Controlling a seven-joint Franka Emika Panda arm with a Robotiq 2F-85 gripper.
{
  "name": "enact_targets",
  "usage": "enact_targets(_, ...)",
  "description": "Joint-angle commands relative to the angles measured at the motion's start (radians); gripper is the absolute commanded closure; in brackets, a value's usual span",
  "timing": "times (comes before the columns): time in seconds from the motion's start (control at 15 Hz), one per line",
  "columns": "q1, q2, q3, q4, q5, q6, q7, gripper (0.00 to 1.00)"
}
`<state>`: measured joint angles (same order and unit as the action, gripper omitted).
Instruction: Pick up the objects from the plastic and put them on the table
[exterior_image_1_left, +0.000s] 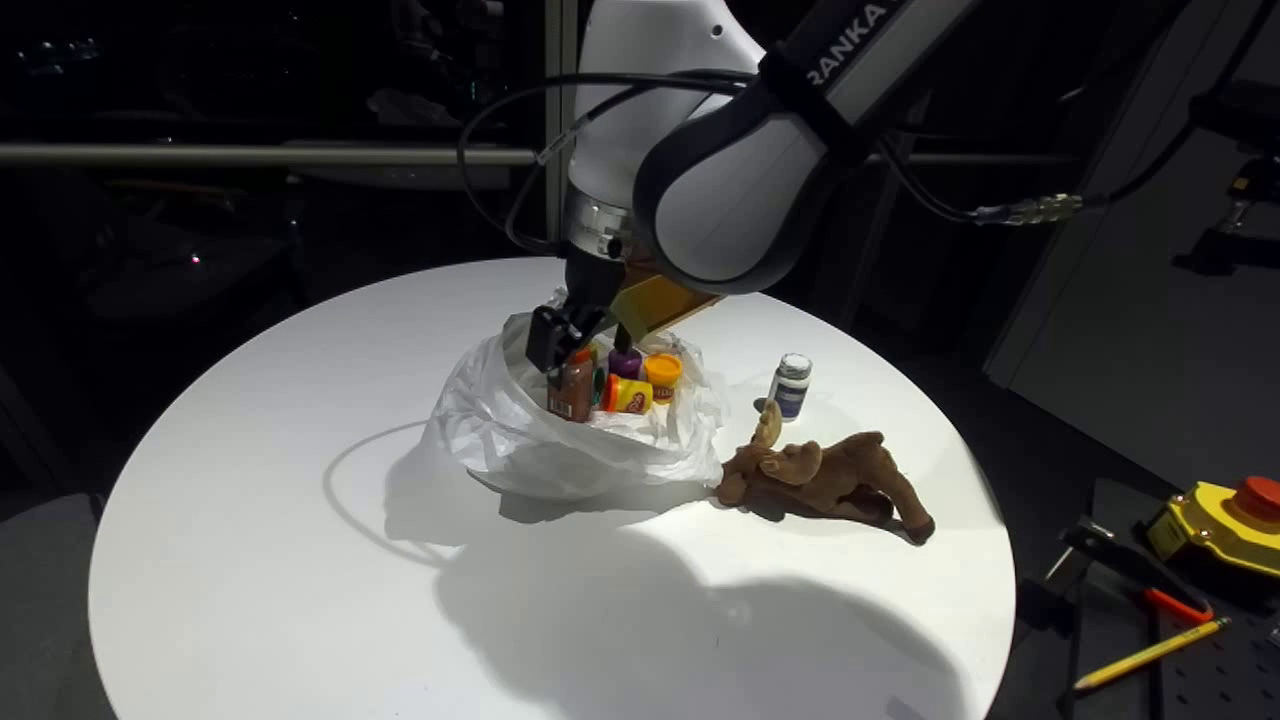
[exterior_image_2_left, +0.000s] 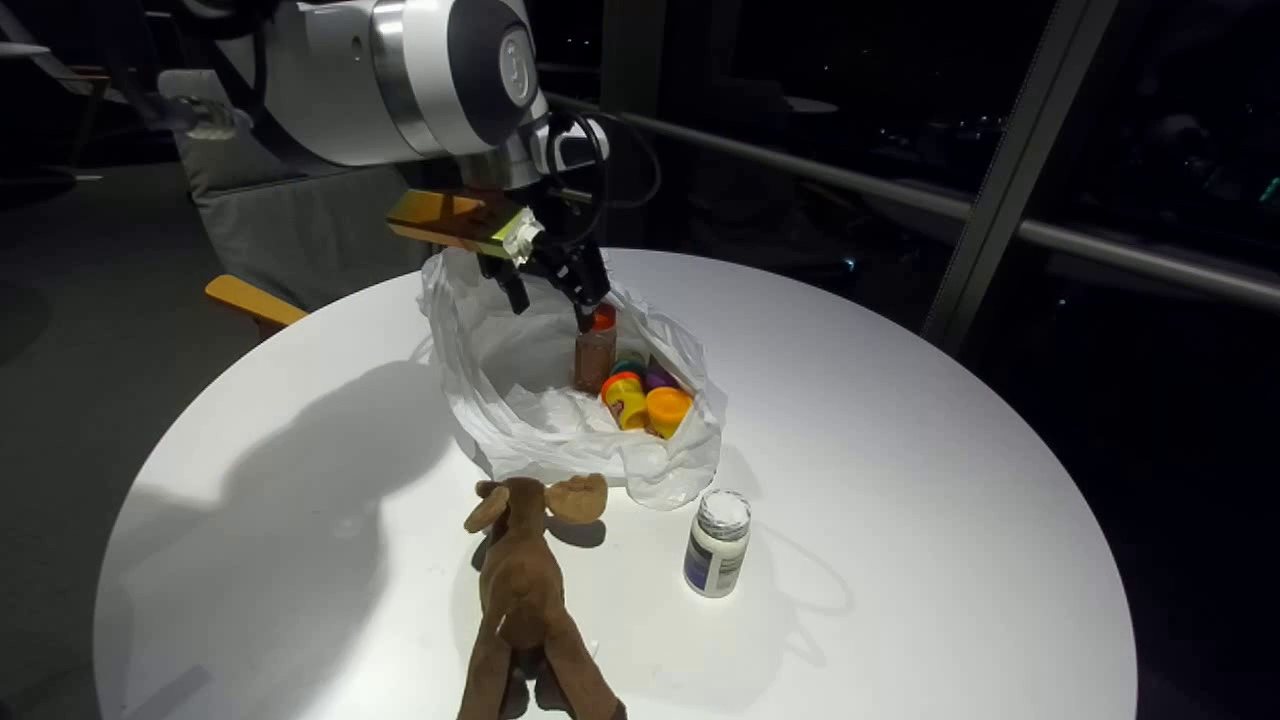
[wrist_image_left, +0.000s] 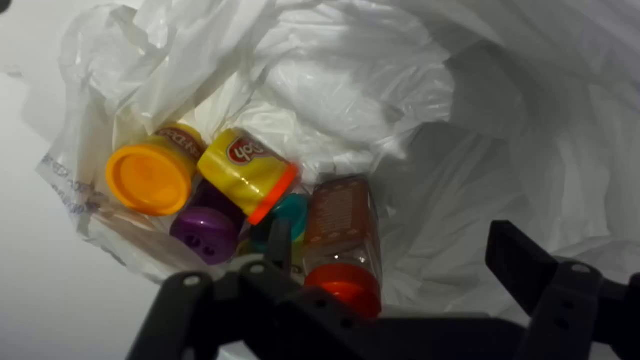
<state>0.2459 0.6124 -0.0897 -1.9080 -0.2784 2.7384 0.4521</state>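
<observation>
One plastic bag (exterior_image_1_left: 580, 465): white, crumpled, partly see-through; rests on the round white bench (exterior_image_1_left: 250, 520), mouth gaping.
Red-lidded jar (wrist_image_left: 342, 215): inside the bag, lid up; brown, whether contents or label cannot be told.
Tub with orange-red lid (wrist_image_left: 242, 167): yellow; inside the bag, on its side, just beside the jar.
Tub with orange lid (wrist_image_left: 150, 180): yellow; inside the bag, lid uppermost, near the plastic wall.
Purple container (wrist_image_left: 205, 230): inside the bag, just beside both tubs, partly hidden.
Teal-lidded container (wrist_image_left: 295, 212): inside the bag; in the wrist view partly covered by the tub with orange-red lid.
End effector (wrist_image_left: 390, 240): jaws spread wide, nothing gripped; over the bag, fingers pointing down toward the mouth. One finger just beside the jar; contact cannot be told.
Brown plush animal (exterior_image_2_left: 525, 590): lying on the bench, head toward the bag; touching it or apart, cannot tell.
White bottle (exterior_image_2_left: 716, 560): upright on the bench, dark blue on the label; near the plush animal, apart from it.
Beyond the bench rim: yellow box with red button (exterior_image_1_left: 1220, 525) and pencil (exterior_image_1_left: 1150, 655), in an exterior view.
</observation>
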Motion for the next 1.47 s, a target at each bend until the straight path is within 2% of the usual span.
enact_targets(0.0,0.031,0.077,-0.049,0.113,0.016,0.015,-0.015,0.00)
enact_targets(0.4,0.028,0.151,-0.077,0.214,0.025,0.008,-0.022,0.00)
enact_targets(0.53,0.023,0.167,-0.078,0.237,0.029,0.004,-0.030,0.27)
enact_targets(0.93,0.013,0.176,-0.069,0.251,0.046,-0.001,-0.054,0.73)
enact_targets(1.4,0.044,0.088,-0.092,0.162,0.041,-0.050,-0.033,0.75)
